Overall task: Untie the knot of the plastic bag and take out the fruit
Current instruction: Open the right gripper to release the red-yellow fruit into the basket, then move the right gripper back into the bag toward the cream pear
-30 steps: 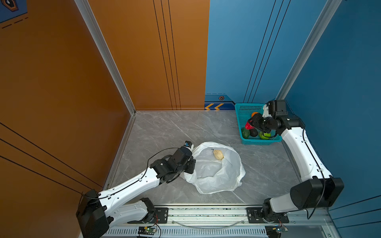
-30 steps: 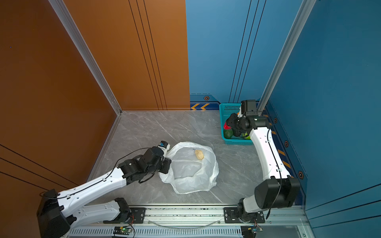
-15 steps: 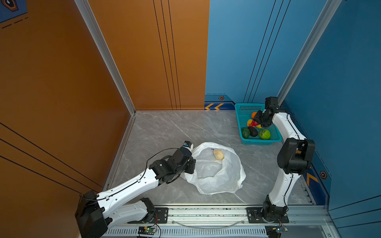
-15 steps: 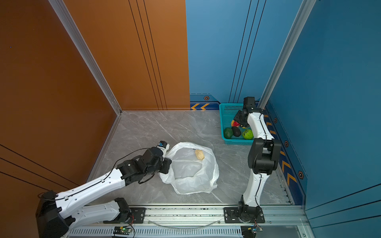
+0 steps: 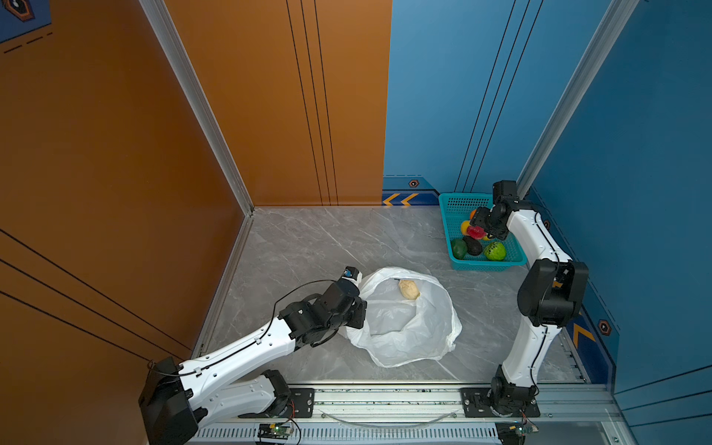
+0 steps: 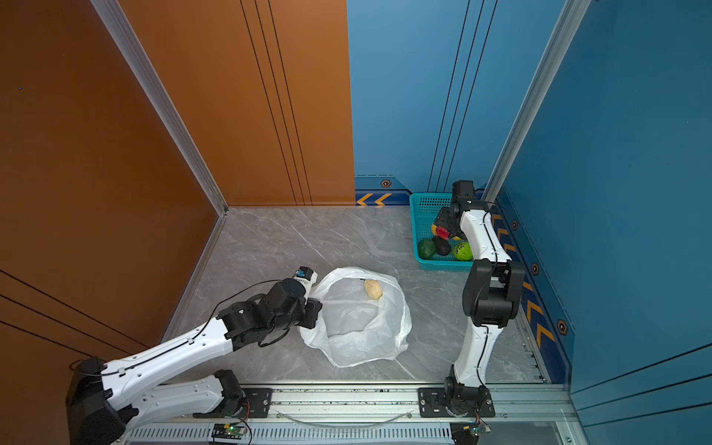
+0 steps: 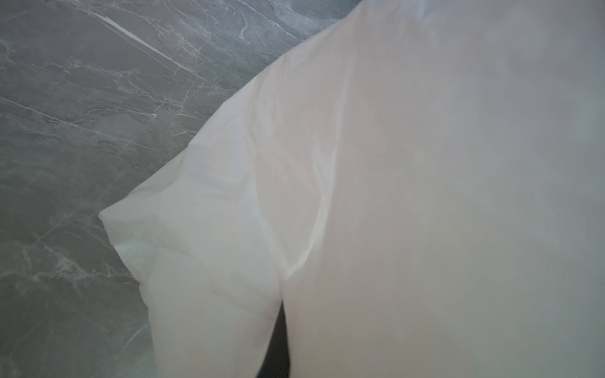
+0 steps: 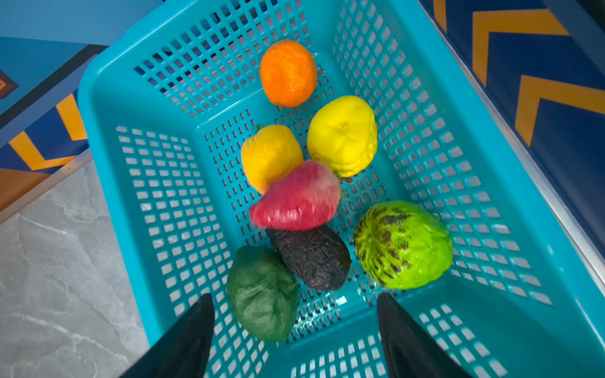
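Note:
The white plastic bag (image 5: 404,323) lies open-mouthed on the floor, and no knot is in view. One cream bumpy fruit (image 5: 408,289) rests inside it, also visible in both top views (image 6: 373,289). My left gripper (image 5: 356,312) is shut on the bag's left rim, and the bag's film (image 7: 393,196) fills the left wrist view. My right gripper (image 8: 294,296) stands open over the teal basket (image 8: 131,229). A blurred red fruit (image 8: 296,196) is below it among several other fruit, free of the fingers.
The basket (image 5: 454,208) stands in the back right corner against the blue wall. It holds an orange fruit (image 8: 288,73), a yellow one (image 8: 342,135), a near-black one (image 8: 311,258), a dark green one (image 8: 262,291) and a bright green scaly one (image 8: 402,245). Grey marble floor (image 5: 327,246) surrounds the bag.
My right gripper has opened over the basket and let go of the red fruit, and the right arm's elbow has swung. The left gripper and the bag have stayed put.

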Available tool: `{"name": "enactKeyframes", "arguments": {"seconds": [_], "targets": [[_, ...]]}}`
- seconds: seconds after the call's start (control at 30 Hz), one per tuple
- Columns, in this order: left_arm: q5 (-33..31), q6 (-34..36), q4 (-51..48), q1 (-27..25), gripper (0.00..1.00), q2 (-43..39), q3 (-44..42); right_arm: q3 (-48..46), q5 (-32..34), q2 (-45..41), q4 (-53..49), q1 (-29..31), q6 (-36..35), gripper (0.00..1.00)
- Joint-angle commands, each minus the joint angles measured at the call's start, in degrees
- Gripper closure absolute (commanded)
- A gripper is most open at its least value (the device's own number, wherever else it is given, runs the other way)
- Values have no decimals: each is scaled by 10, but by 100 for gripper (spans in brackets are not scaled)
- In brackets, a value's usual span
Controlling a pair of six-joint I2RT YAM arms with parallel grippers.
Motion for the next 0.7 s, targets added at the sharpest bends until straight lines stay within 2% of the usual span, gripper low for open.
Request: {"name": "enactKeyframes", "arguments": {"seconds": [0.0, 0.13, 0.33, 0.5, 0.67], "targets": [[-5, -12, 7, -7, 100, -13, 1, -21, -10, -87, -44, 28, -15, 21], [-3, -17, 8, -11, 100, -8, 6, -36, -30, -167, -97, 79, -38, 20], [-1, -22, 7, -16, 100, -1, 10, -64, -32, -287, -173, 200, -62, 19], [-4, -28, 7, -21, 100, -2, 11, -82, 14, -365, -210, 346, -60, 18], [-4, -41, 3, -25, 100, -7, 10, -128, 68, -404, -220, 504, -39, 19]]}}
